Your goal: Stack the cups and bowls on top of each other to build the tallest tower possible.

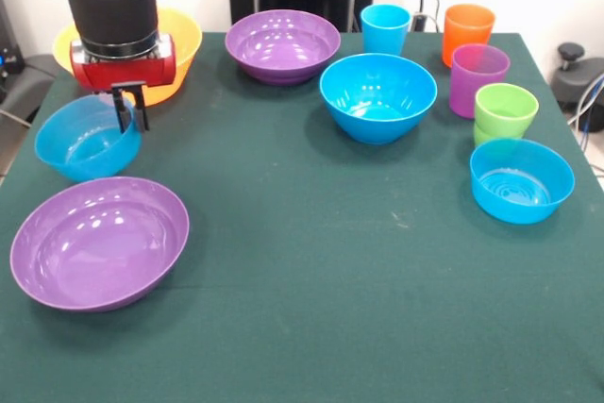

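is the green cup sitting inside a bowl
No, the green cup stands on the table just behind a small blue bowl, not in it.

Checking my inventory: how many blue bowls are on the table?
3: a small blue bowl at the gripper, tilted; a large blue bowl mid-table; another small one below the green cup. None seem hidden.

Upper left of the frame: the arm point(115, 7) is a red shell, a ribbed black cylinder, a silver ring, a red wrist block and a thin black hand point(130, 107).
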{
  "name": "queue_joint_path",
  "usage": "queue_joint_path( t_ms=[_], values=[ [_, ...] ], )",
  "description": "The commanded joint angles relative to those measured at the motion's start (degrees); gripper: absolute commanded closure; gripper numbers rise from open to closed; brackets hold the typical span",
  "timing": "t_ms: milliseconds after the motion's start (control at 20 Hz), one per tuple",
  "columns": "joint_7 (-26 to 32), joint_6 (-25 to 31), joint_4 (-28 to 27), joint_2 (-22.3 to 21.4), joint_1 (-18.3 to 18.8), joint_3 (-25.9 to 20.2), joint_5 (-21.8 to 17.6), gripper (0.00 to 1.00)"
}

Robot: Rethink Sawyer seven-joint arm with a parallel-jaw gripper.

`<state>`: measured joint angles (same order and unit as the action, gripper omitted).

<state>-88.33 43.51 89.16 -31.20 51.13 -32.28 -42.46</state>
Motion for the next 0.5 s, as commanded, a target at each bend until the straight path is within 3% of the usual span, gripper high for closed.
queue_joint_path(
  t_ms=[50, 500],
  values=[
    [12.1, 5.3, 0.7, -0.4, -3.0, -4.3, 1.5, 1.0],
    [6.3, 5.0, -0.1, -1.3, -7.3, -3.0, 2.7, 1.0]
  ],
)
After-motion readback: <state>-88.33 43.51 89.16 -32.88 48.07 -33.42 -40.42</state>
